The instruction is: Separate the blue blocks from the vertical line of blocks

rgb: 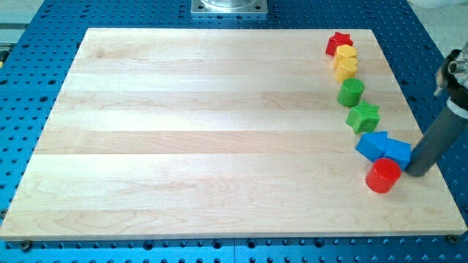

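A wooden counter (219,131) carries a line of blocks running down the view's right side: red star (338,42), two yellow blocks (345,61), green cylinder (351,92), green star (363,116), two blue blocks (383,147), red cylinder (383,175); my tip (418,172), a bare rod with no hand to open or close, sits just right of the blue pair, apparently touching; they lie to its left, so pushing leftward looks likeliest to clear them from the line.

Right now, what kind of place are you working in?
Probably a robotics lab bench: a wooden board lies on a blue perforated table, with small coloured blocks such as the red cylinder beside my tip.
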Action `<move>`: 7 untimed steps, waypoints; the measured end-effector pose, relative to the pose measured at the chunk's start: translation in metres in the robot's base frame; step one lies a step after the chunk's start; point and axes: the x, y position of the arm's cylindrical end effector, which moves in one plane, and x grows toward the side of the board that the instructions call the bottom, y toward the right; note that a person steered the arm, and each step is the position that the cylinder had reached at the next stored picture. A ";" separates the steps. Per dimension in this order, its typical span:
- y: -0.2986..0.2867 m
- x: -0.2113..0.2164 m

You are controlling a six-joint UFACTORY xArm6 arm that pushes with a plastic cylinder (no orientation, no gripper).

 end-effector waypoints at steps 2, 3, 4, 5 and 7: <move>0.002 -0.030; -0.042 -0.034; -0.088 -0.034; -0.083 -0.024; -0.080 -0.011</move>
